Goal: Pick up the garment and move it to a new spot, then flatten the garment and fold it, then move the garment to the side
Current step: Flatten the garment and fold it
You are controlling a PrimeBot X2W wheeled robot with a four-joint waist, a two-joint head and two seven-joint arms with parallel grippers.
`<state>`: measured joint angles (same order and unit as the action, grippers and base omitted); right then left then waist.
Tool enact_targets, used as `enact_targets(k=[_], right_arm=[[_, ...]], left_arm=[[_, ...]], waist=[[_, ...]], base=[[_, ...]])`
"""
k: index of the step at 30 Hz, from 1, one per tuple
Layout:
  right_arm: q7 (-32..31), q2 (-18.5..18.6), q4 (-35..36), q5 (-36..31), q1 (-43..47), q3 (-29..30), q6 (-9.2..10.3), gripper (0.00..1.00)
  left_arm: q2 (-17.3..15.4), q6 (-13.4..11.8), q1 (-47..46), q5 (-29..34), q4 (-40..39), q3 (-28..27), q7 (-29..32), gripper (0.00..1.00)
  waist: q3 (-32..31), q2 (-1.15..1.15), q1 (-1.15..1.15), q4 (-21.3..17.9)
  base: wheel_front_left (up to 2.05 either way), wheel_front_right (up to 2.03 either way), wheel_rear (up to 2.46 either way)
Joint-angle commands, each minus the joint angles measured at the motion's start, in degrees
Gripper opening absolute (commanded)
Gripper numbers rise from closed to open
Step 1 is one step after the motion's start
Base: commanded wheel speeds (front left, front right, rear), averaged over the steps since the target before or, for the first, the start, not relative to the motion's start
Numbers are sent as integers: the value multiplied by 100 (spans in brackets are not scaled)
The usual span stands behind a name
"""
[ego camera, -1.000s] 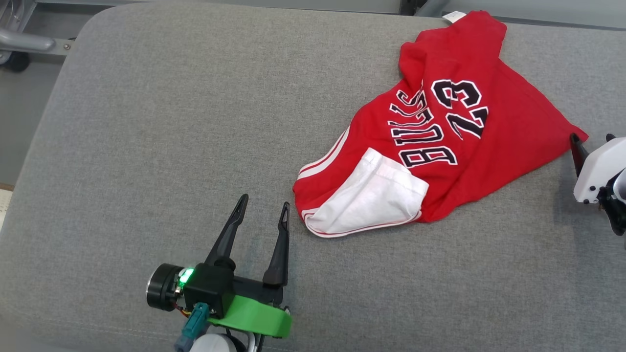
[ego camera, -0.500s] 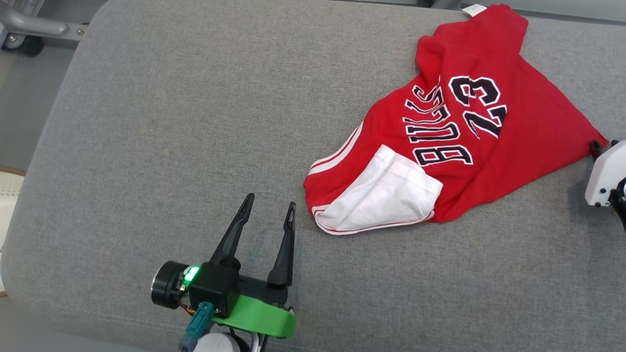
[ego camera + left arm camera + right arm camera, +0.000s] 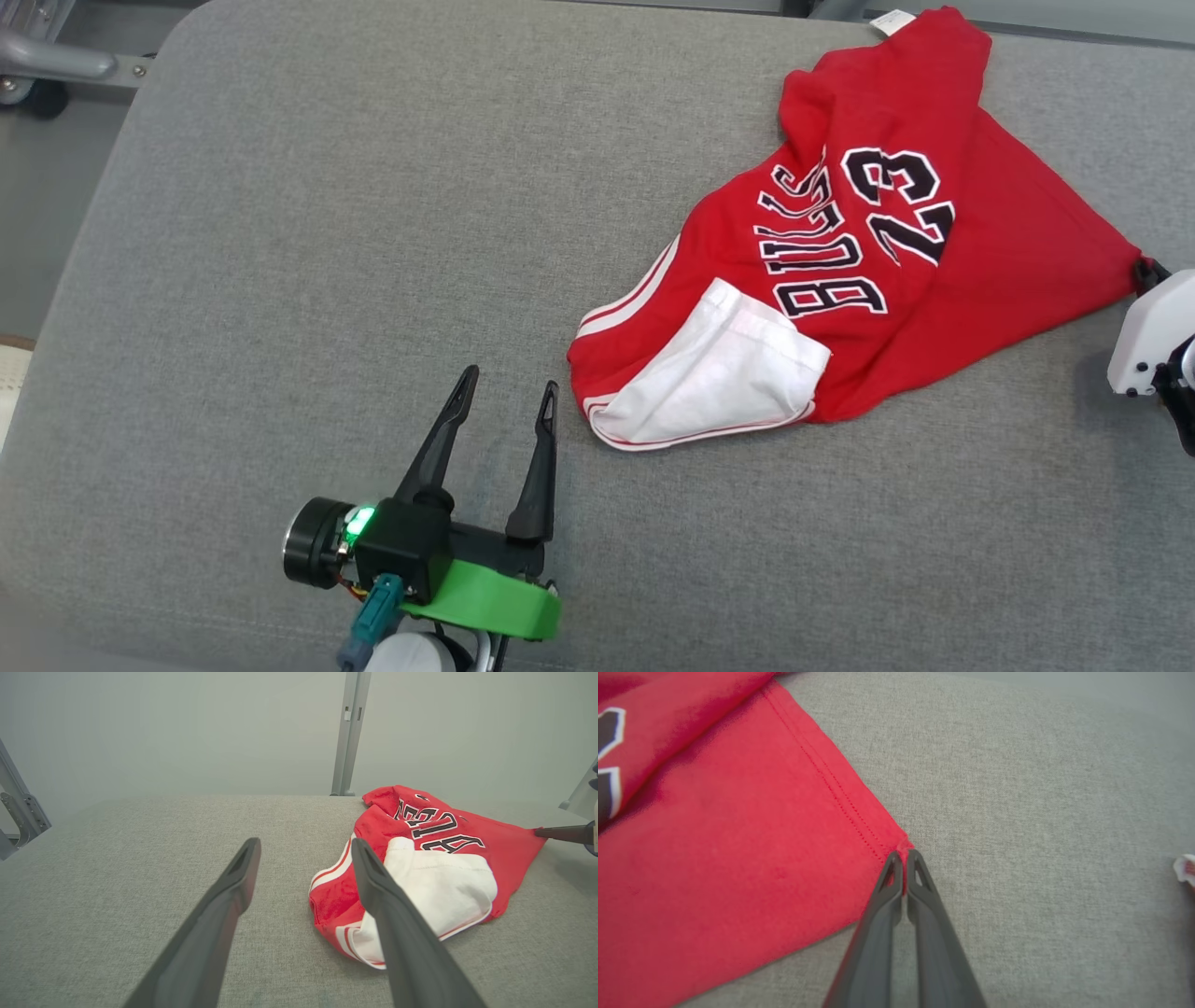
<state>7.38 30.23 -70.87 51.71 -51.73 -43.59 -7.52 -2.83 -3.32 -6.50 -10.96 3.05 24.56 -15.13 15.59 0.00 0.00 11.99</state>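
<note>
Grey padded bench (image 3: pixel 280 233): red garment (image 3: pixel 1008 261) crumpled, unfolded. My right tool (image 3: pixel 904 855) pinches its hem corner; left tool (image 3: pixel 507 381) spread wide, empty. I judge pickup barely begun; flattening, folding, moving aside remain.

Garment (image 3: pixel 1008 252) soft matt cloth; cushion (image 3: pixel 280 233) coarse weave, seemingly.

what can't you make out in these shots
Head view: right tool mostly cut off by the right edge.
Left wrist view: a finger of the left tool covers part of the striped hem on the crumpled red jersey.
Right wrist view: small white object, blurred, cut by the right edge.
</note>
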Motion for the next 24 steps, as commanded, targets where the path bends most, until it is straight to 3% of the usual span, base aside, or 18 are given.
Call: enact_targets(k=[1,7,15,18,24], right_arm=[[82,38,27,52,131,24,7,0],[382,92,247,263,615,83,7,0],[573,186,586,557,1407,233,9,0],[597,204,708,613,1620,271,9,0],[618,150,872,557,1737,285,9,0]], left_arm=[[-13,-27,40,3,-26,-24,2,100],[-14,32,58,54,-60,-103,2,100],[-13,719,-327,161,428,88,2,100],[-17,853,-599,169,870,290,3,100],[-11,765,-1610,92,2167,907,84,100]], waist=[[-121,0,0,-139],[-317,0,0,-475],[-526,0,0,-891],[-575,0,0,-1027],[-549,0,0,-1250]], base=[[0,0,0],[0,0,0],[0,0,0],[0,0,0],[0,0,0]])
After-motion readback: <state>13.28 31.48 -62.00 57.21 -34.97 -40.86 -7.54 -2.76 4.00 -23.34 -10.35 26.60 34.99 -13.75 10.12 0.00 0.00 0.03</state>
